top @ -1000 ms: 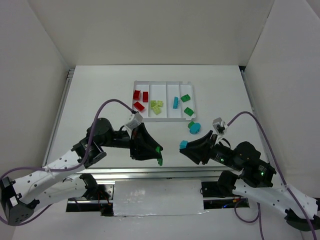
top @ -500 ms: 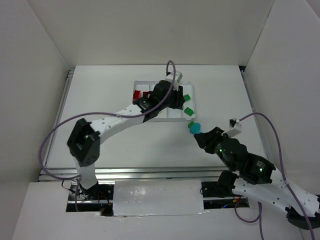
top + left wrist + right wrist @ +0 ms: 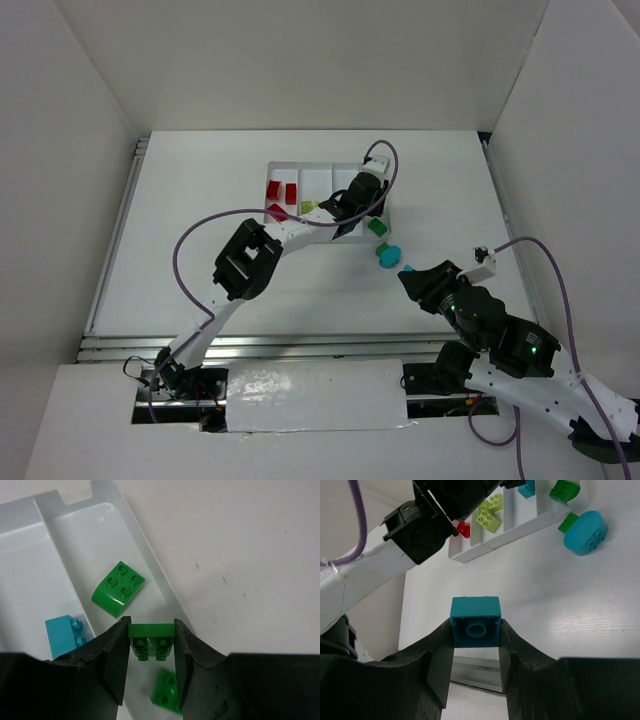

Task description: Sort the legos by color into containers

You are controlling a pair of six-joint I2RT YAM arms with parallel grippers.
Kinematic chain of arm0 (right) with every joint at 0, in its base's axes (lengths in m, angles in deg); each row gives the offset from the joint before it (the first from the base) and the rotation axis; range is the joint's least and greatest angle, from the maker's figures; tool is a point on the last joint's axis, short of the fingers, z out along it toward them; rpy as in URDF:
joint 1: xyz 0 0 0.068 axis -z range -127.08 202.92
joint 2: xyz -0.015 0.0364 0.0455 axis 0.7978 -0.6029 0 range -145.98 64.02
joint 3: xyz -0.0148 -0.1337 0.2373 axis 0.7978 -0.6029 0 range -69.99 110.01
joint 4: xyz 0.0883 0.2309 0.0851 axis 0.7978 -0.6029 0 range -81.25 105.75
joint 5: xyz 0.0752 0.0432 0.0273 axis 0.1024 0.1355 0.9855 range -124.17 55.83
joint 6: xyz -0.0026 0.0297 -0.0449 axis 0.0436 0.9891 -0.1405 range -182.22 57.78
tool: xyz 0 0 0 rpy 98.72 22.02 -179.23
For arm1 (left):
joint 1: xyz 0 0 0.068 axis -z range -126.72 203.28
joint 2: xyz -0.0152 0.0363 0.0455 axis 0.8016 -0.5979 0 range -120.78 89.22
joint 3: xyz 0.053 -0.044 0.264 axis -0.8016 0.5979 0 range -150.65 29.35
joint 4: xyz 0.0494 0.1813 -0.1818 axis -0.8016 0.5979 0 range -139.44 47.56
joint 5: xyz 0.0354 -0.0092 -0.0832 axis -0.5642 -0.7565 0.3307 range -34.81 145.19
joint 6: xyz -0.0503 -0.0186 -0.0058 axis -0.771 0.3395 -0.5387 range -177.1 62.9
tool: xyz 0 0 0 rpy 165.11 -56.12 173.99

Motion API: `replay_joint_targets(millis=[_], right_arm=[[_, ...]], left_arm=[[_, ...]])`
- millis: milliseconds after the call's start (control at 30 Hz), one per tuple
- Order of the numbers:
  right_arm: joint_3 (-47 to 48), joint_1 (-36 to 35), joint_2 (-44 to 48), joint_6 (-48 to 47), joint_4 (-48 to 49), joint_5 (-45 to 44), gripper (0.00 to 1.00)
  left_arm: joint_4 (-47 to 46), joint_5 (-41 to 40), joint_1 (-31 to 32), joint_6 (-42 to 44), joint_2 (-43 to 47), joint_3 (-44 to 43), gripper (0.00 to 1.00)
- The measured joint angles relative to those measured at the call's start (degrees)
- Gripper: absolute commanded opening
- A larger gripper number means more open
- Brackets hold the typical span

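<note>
The tray was smooth, glossy white plastic. The rounded brick gleamed with a highlight. The green brick and cyan brick were smooth plastic with a duller sheen. The surface was matt white, faintly speckled. The left gripper had matt black fingers.
</note>
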Motion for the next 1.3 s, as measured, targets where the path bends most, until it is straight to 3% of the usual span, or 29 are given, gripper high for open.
replay_joint_targets(millis=[100, 200, 233, 333, 400, 667, 900, 1067, 1167, 1300], right_arm=[[0.0, 0.0, -0.17, -0.76, -0.11, 0.79, 0.0], [0.0, 0.0, -0.17, -1.49, -0.09, 1.16, 0.0], [0.0, 0.0, -0.17, -1.66, -0.09, 1.22, 0.0], [0.0, 0.0, -0.2, -2.14, -0.02, 1.64, 0.0], [0.0, 0.0, -0.37, -2.49, 0.07, 1.99, 0.0], [0.0, 0.02, -5.44, -3.65, 0.61, 2.05, 0.0], [0.02, 1.25, -12.11, -5.79, 2.95, 0.92, 0.0], [0.63, 10.86, -28.35, -10.86, 10.01, 6.54, 0.0], [5.14, 17.88, -41.7, -14.84, 12.87, 9.94, 0.0], [18.14, 22.53, -60.46, -19.5, 14.27, 11.89, 0.04]], left_arm=[[-0.83, -0.24, -0.44, -0.13, -1.62, -0.13, 0.2], [-0.92, -0.24, -0.87, -0.26, -1.99, -0.31, 0.51], [-0.98, -0.26, -0.94, -0.33, -1.99, -0.35, 0.68], [-1.73, -0.28, -1.33, -0.96, -1.99, -0.44, 0.91], [-1.77, -0.26, -1.51, -1.25, -1.99, -0.44, 1.0], [-1.79, 0.42, -1.53, -2.78, 1.29, 2.25, 0.99], [4.11, -4.09, -1.66, -3.98, 12.2, 2.27, 1.0], [16.24, -11.63, -3.54, -11.39, 28.59, 7.56, 0.99], [22.38, -14.69, -6.1, -14.84, 42.64, 16.7, 0.99], [27.45, -15.23, -7.52, -16.22, 61.35, 32.54, 0.99]])
